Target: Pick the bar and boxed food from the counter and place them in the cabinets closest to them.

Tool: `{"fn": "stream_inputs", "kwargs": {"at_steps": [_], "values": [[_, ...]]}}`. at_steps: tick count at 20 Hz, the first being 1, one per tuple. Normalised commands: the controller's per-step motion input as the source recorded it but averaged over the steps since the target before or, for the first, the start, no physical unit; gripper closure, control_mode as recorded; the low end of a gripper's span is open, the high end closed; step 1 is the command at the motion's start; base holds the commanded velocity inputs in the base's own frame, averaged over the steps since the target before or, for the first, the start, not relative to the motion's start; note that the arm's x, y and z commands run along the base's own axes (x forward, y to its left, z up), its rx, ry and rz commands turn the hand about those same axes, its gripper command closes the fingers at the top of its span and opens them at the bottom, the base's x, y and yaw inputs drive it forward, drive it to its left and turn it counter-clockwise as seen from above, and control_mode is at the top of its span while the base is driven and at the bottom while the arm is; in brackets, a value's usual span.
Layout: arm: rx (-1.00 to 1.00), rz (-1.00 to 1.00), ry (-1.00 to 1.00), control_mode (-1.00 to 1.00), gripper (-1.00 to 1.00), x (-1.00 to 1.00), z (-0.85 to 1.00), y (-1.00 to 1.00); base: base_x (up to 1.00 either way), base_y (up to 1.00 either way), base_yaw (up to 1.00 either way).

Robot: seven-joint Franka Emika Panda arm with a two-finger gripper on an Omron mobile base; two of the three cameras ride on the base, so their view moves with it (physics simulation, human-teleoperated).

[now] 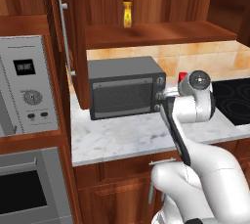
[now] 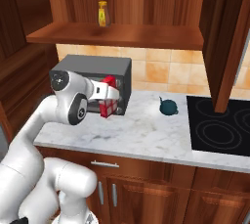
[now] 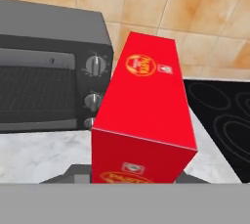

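In the left base view, the arm reaches over the marble counter [image 1: 112,140] toward the right end of the toaster oven [image 1: 126,92]. A sliver of the red carton [image 1: 182,76] peeks out behind the wrist, just right of the oven. Above, the open cabinet [image 1: 161,33] holds a yellow bottle [image 1: 127,14] on its shelf, and its door with the long silver handle [image 1: 64,34] stands open at the left. No red carton is on that shelf, so the boxed food is not yet put away.

In the right base view, the gripper [image 2: 110,100] is at the carton [image 2: 108,101], which sits tilted against the right front of the oven [image 2: 93,78], low over the counter [image 2: 146,130]. The jaws look closed on it, held apart by its width. A small dark teal kettle [image 2: 168,106] stands farther right, near the stovetop [image 2: 222,130]. I cannot pick out the bar here.

In the hand view, the carton [image 3: 144,115] lies straight along the gripper's line, between the oven [image 3: 49,76] on the left and the stovetop [image 3: 219,120] on the right, consistent with a grip.

By my judgement, the carton is grasped at most; lifting it to the shelf and the whole handling of the bar remain.
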Motion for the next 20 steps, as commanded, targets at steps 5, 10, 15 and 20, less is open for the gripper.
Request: {"fn": "stream_inputs", "kwargs": {"at_steps": [5,10,15,20], "values": [[0.00,0.03,0.01,-1.00,1.00,-0.79,0.55,0.00,0.00,0.00,0.00],[0.00,0.04,-0.03,-1.00,1.00,-0.92,0.43,0.00,0.00,0.00,0.00],[0.00,0.06,-0.07,-1.00,1.00,-0.79,0.53,0.00,0.00,0.00,0.00],[0.03,0.05,-0.06,-1.00,1.00,-0.14,0.81,0.00,0.00,0.00,0.00]]}}
